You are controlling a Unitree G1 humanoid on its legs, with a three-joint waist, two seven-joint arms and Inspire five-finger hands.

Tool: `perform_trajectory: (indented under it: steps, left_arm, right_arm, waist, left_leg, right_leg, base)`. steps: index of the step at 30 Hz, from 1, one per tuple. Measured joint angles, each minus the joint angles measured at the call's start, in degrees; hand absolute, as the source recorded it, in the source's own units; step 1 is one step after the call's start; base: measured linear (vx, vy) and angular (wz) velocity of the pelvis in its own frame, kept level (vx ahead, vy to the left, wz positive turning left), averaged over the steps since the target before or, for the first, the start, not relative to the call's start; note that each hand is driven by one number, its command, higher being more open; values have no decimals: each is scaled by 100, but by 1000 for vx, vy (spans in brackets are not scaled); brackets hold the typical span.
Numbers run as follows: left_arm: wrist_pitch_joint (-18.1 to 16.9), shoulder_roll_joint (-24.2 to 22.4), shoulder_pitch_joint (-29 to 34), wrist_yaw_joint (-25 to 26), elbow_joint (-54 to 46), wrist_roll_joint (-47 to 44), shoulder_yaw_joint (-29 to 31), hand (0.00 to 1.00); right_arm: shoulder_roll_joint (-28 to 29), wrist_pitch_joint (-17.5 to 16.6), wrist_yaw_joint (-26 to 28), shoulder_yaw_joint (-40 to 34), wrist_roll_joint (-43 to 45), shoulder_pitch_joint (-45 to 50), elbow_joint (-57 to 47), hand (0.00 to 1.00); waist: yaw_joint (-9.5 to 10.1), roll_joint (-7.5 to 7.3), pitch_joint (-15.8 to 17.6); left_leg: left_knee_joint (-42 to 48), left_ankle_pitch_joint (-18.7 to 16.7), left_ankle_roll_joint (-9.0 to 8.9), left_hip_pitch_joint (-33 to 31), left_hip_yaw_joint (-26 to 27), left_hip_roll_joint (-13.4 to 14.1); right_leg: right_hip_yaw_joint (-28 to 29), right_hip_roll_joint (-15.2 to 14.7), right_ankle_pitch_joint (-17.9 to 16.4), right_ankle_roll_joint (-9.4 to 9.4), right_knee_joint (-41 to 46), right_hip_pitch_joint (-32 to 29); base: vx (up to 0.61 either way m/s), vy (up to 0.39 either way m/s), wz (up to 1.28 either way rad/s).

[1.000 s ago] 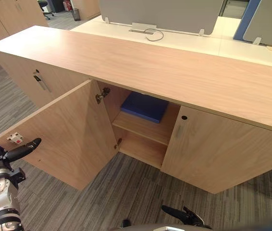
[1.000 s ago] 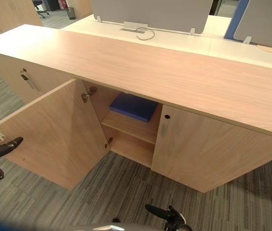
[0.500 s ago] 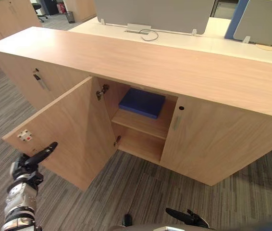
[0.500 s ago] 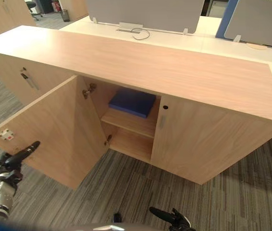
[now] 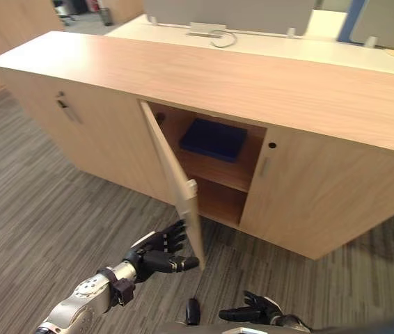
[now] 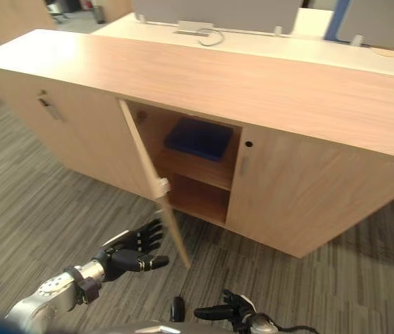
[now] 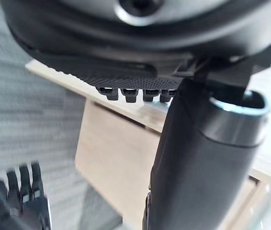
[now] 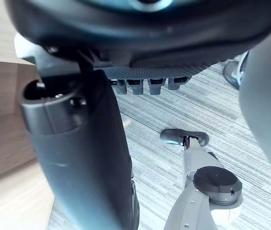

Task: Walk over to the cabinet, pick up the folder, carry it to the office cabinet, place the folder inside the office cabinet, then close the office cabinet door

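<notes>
**Cabinet** (image 5: 204,76): long, low, light wood, standing on grey carpet (image 5: 44,216). A white desk (image 5: 266,43) is behind it.

**Door** (image 5: 188,216): middle compartment, swung out towards the robot and seen nearly edge-on. The compartment's right door (image 5: 322,202) is closed.

**Folder** (image 5: 214,139): blue, lying flat on the upper shelf (image 5: 218,174) inside the open compartment, well apart from both hands.

**Left hand** (image 5: 156,250): low, just beside the door's bottom corner on its outer side. The fingers are straight and spread and the thumb tip reaches to the door edge; whether it touches cannot be told. It has hold of nothing.

**Right hand** (image 5: 256,309): low, near the robot and well apart from the cabinet. The fingers are loose and relaxed, and it holds nothing.
</notes>
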Motion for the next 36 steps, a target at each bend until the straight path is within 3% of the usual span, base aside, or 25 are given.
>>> perform_trajectory:
  steps: [4, 11, 15, 18, 19, 22, 26, 28, 30, 32, 36]
  left_arm:
    - [-57, 323, -11, -593, -768, -58, -80, 100]
    - [-92, 358, 127, -575, -757, -40, -78, 100]
    - [-310, -607, 378, -444, -388, 224, -149, 100]
    - [-519, -2056, 271, -257, 1183, 602, -19, 100]
    - [-532, -2294, 241, -205, 1560, 678, 70, 100]
    - [-504, -3172, -107, 227, 3758, 1040, 857, 100]
    - [-627, -3464, -334, 822, 5361, 1894, 1980, 100]
    - [-760, -3594, -526, 1313, 6225, 2463, 2953, 100]
    - [-715, -3609, -514, 1505, 6427, 2595, 3494, 100]
    - [-706, -3677, -431, 1707, 6430, 2573, 4195, 100]
    - [-740, -3886, -365, 1896, 6422, 2326, 4723, 100]
  right_arm:
    - [-80, -49, 91, 300, -5, -9, 1, 100]
    - [-102, -73, 134, 391, -12, -31, 26, 100]
    - [-126, -73, 86, 376, -33, -27, 87, 100]
    - [-92, -73, -17, 361, -45, -57, 151, 100]
    - [-77, -73, -29, 352, -44, -70, 153, 100]
    - [89, -67, -60, 54, -23, -149, 149, 100]
    - [173, -58, -117, -384, 12, -117, 133, 100]
    - [234, -53, -187, -560, 10, -128, 169, 100]
    - [260, -46, -202, -638, 8, -155, 175, 100]
    - [253, -25, -254, -754, 8, -180, 218, 100]
    - [291, -7, -324, -732, 5, -236, 217, 100]
  waist:
    - [-27, 4, 4]
    - [-51, 5, 12]
    - [-113, -8, 22]
    - [-122, -8, 28]
    - [-124, -8, 29]
    - [-206, -135, 155]
    - [-274, -251, 218]
    - [-284, -343, 251]
    - [-274, -405, 353]
    - [-179, -358, 492]
    - [12, -339, 522]
  left_leg:
    - [12, -7, 10, 75, -46, -36]
    - [7, 21, -33, 130, -133, 103]
    - [-20, 56, -83, 121, -114, 132]
    - [-23, 40, -137, 90, -55, 184]
    - [-24, 27, -156, 71, -37, 201]
    - [-24, 24, -178, 30, 80, 228]
    - [10, -37, -197, 61, 158, 253]
    - [394, -240, -207, -169, 262, 291]
    - [1257, -660, -197, -503, 361, 433]
    - [2674, -1290, -188, -809, 481, 781]
    - [3290, -1425, -194, -826, 292, 957]
  right_leg:
    - [-6, 20, 103, -28, -95, 117]
    - [-54, 163, 200, -174, -130, 214]
    - [-40, 173, 200, -174, -121, 188]
    - [13, 196, 196, -170, -121, 111]
    - [38, 205, 192, -173, -120, 76]
    - [153, 203, 61, -170, -143, -12]
    - [233, 198, -20, -200, -97, -34]
    - [336, 172, -26, -204, -57, -156]
    - [460, 185, 3, -177, -44, -152]
    - [645, 318, 11, -176, -79, 120]
    - [1123, 380, 72, -267, -60, 172]
  base:
    - [114, -46, 1]
    - [35, -56, 6]
    - [-12, -24, -6]
    - [-60, 2, -14]
    - [-78, 12, -23]
    - [-100, 8, -25]
    - [-57, 9, -9]
    - [19, 6, -22]
    - [44, -18, -32]
    - [74, -18, -46]
    - [53, 12, -64]
